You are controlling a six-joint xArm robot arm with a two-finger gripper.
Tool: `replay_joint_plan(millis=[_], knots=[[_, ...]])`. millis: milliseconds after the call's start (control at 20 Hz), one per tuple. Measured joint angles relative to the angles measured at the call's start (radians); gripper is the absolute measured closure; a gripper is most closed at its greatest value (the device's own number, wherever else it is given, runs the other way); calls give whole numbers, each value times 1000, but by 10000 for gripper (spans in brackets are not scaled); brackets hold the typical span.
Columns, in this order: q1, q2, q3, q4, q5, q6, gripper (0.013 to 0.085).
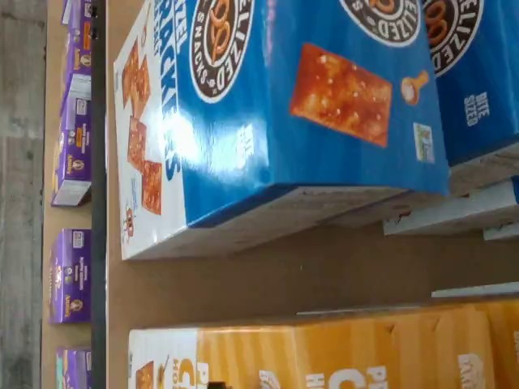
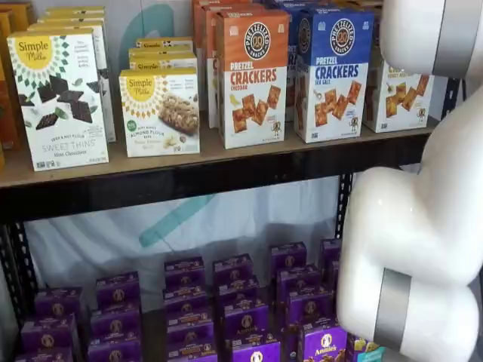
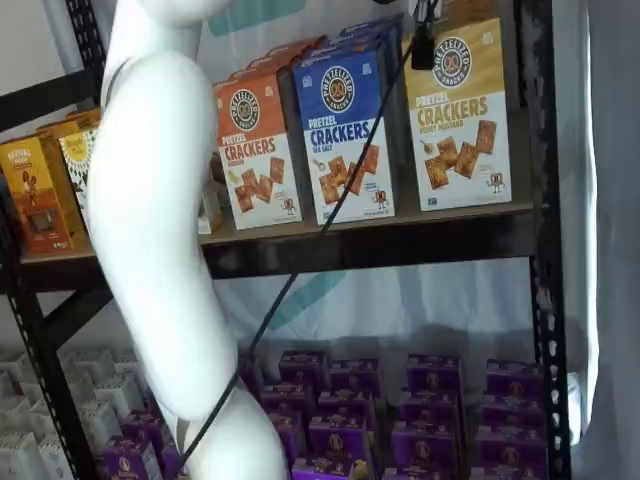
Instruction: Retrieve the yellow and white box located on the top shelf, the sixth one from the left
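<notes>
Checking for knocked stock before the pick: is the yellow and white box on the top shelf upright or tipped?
Upright. In a shelf view the yellow and white box stands on the top shelf, front outward.

You see the top shelf [image 2: 189, 162] carrying upright boxes side by side: two Simple Mills boxes [image 2: 59, 98], an orange cracker box [image 2: 251, 79], a blue cracker box [image 2: 332, 75], and the yellow and white box [image 3: 457, 115].

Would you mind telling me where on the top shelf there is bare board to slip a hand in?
A bare strip of the top shelf lies between the small Simple Mills box and the orange box. The wrist view shows a bare lane between the blue box and the yellow and white box. The orange box and blue box nearly touch.
</notes>
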Motion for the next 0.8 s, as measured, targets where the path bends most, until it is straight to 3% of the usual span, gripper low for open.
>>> replay_joint_plan(millis=[500, 800], knots=[[16, 18, -7, -41, -9, -5, 130], [35, 57, -64, -106, 36, 3, 130]])
